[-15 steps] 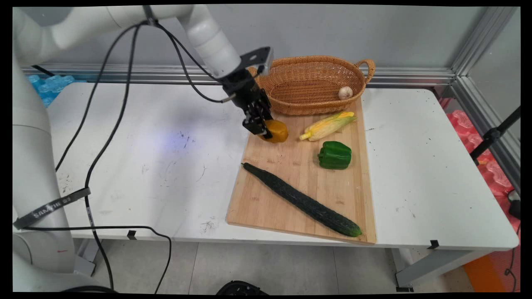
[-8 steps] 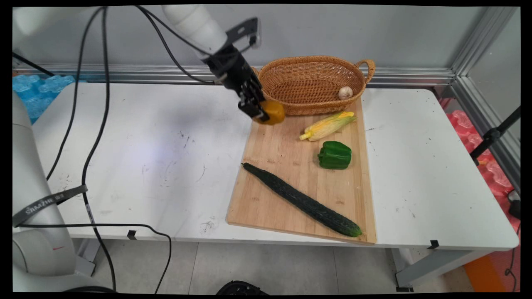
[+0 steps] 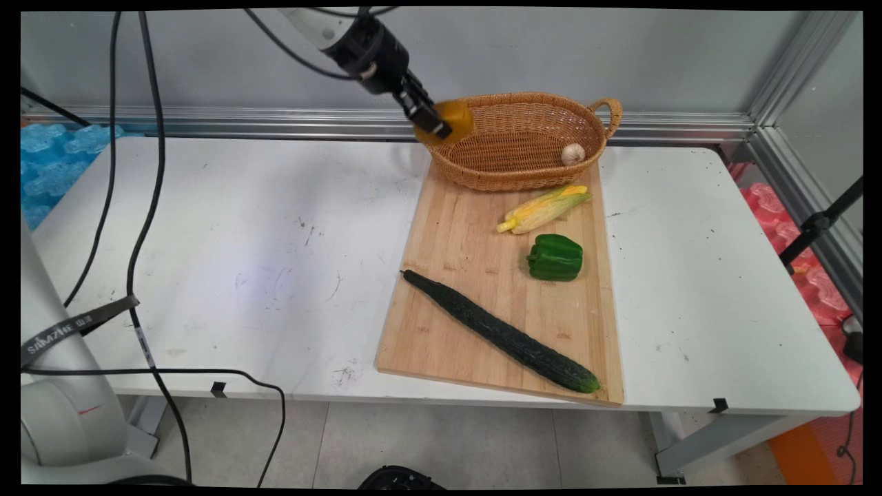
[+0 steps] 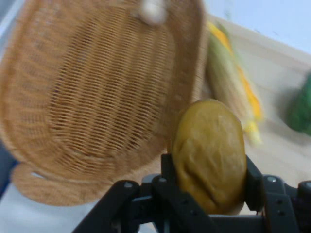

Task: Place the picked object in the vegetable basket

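Note:
My gripper (image 3: 435, 125) is shut on a yellow-brown potato (image 3: 455, 118) and holds it in the air at the left rim of the wicker basket (image 3: 524, 165). In the hand view the potato (image 4: 210, 154) sits clamped between the two black fingers (image 4: 167, 170), with the basket (image 4: 97, 97) spread out to the left of it. A garlic bulb (image 3: 572, 153) lies inside the basket at its right end, and it shows in the hand view as a pale garlic bulb (image 4: 151, 10) at the top.
A wooden cutting board (image 3: 475, 255) lies in front of the basket. On it are an ear of corn (image 3: 544, 208), a green bell pepper (image 3: 555, 257) and a long dark cucumber (image 3: 499, 332). Black cables (image 3: 138, 207) hang at the left over the white table (image 3: 241, 227).
The gripper has lifted the potato off the cutting board and carried it up and back to the basket's left rim.

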